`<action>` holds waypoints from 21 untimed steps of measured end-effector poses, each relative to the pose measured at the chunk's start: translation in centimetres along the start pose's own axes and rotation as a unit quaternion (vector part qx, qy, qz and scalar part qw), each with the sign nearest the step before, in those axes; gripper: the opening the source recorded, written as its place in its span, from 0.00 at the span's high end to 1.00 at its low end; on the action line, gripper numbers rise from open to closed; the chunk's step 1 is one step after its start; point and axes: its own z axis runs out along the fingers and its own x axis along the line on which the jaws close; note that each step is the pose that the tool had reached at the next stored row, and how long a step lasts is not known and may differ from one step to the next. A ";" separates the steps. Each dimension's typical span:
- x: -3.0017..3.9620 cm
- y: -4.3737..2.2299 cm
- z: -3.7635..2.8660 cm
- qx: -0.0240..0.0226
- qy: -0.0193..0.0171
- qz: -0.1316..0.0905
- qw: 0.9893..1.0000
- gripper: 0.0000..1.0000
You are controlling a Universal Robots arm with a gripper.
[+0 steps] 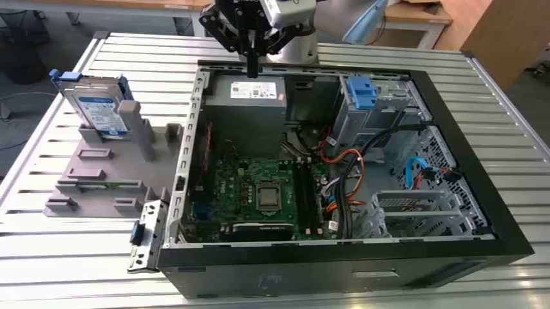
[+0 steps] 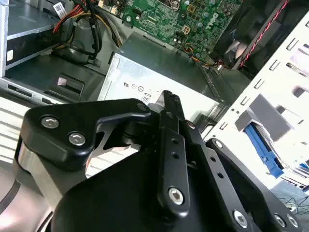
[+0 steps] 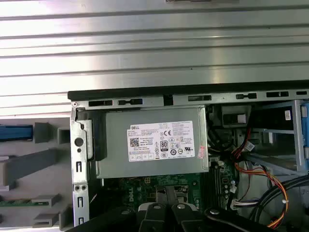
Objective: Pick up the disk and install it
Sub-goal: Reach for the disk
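The disk (image 1: pixel 96 108), a silver drive with a white-and-blue label in a blue carrier, stands upright in a grey holder (image 1: pixel 103 164) on the exterior view's left, outside the computer case. Its blue edge (image 3: pixel 14 133) shows in the first wrist view, and a blue strip (image 2: pixel 263 147) past the case wall in the second wrist view looks like it too. My gripper (image 1: pixel 252 72) hangs above the back of the case, over the grey power-supply box (image 1: pixel 249 91), well apart from the disk. Its fingers (image 2: pixel 169 96) are shut with nothing between them; they also appear over the motherboard (image 3: pixel 166 208).
The open black computer case (image 1: pixel 481 193) lies on a slatted metal table (image 1: pixel 60 251). Inside are a green motherboard (image 1: pixel 257 193), bundled cables (image 1: pixel 344 167), a bare blue bracket (image 1: pixel 362 93) at a drive bay and a metal cage (image 1: pixel 417 209).
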 end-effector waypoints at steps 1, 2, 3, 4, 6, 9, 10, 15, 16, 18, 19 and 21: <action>0.00 0.00 0.00 0.000 0.000 0.000 1.000 0.89; 0.00 0.00 0.00 0.000 0.000 0.000 1.000 0.89; 0.02 0.00 0.00 0.000 0.000 0.000 1.000 0.89; 0.02 0.00 0.00 0.000 0.000 0.000 1.000 0.89; 0.02 0.00 0.00 0.000 0.000 0.000 1.000 0.89; 0.06 0.00 0.00 0.000 0.000 0.000 1.000 0.89; 0.10 -0.01 0.00 0.000 0.000 0.000 1.000 0.89; 0.44 -0.04 -0.01 0.000 0.000 0.000 1.000 0.89; 0.53 -0.04 -0.01 0.000 0.000 0.000 1.000 0.89; 0.62 -0.04 -0.01 0.000 0.000 0.000 1.000 0.89; 0.62 -0.04 -0.01 0.000 0.000 0.000 1.000 0.89; 0.63 -0.05 -0.01 0.000 0.000 0.000 1.000 0.89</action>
